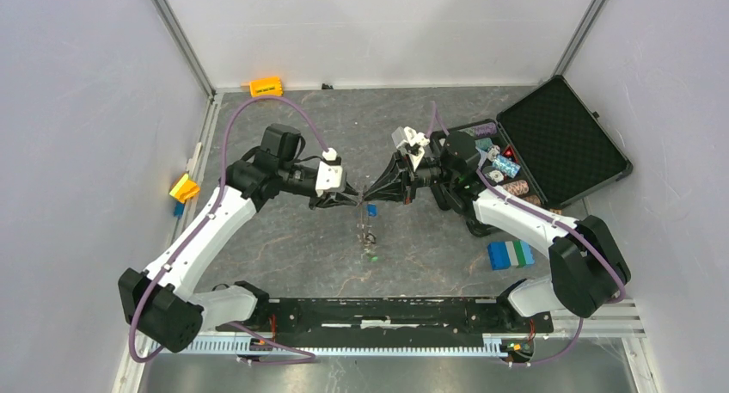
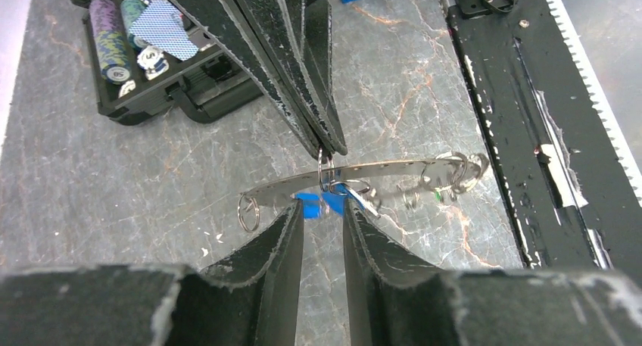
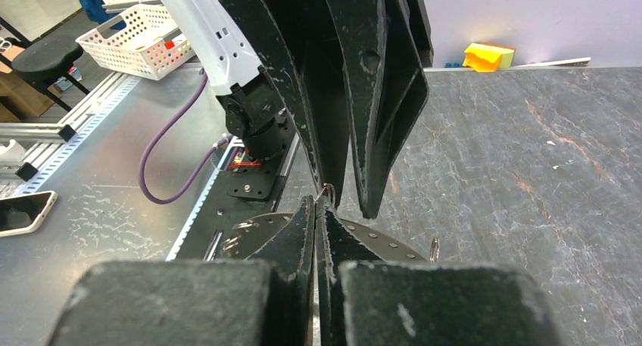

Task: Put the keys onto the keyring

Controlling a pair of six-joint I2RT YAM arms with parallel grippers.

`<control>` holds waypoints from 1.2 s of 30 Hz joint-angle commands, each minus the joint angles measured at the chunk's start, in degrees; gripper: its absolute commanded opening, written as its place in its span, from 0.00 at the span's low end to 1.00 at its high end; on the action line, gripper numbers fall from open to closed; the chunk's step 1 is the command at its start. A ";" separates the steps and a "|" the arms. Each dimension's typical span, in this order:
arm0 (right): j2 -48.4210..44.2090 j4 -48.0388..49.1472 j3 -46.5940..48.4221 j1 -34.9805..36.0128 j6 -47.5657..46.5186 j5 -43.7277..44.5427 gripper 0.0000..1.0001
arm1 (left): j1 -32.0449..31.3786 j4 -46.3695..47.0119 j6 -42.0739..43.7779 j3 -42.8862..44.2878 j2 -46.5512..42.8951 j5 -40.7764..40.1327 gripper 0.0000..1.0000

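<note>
Keyring (image 2: 394, 168): held aloft edge-on, R gripper (image 2: 327, 151) pinched shut at its rim, L gripper (image 2: 322, 210) w/ jaws apart short of blue-tag key (image 2: 309, 205); risk as I judge it: off-centre L tug could twist ring out of R's thin pinch, dropping it.

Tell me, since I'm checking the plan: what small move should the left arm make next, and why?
Probably close the left fingers on the keyring: it hangs at their tips, seemingly unpinched, while the shut right fingers hold a small loop on the keyring.
</note>
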 commanded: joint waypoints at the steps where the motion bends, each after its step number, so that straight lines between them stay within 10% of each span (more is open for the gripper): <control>1: -0.96 4.96 0.66 0.18 1.36 -0.42 0.00 | -1.24 -0.31 2.34 -0.18 1.41 2.64 0.31; 18: -0.02 22.54 -3.87 0.24 11.69 -0.06 0.00 | -2.02 15.94 -11.60 -6.41 -0.66 6.86 0.19; 36: -1.29 9.13 -0.81 0.23 2.10 2.68 0.00 | -5.03 22.98 -16.74 -12.23 -0.49 5.72 0.02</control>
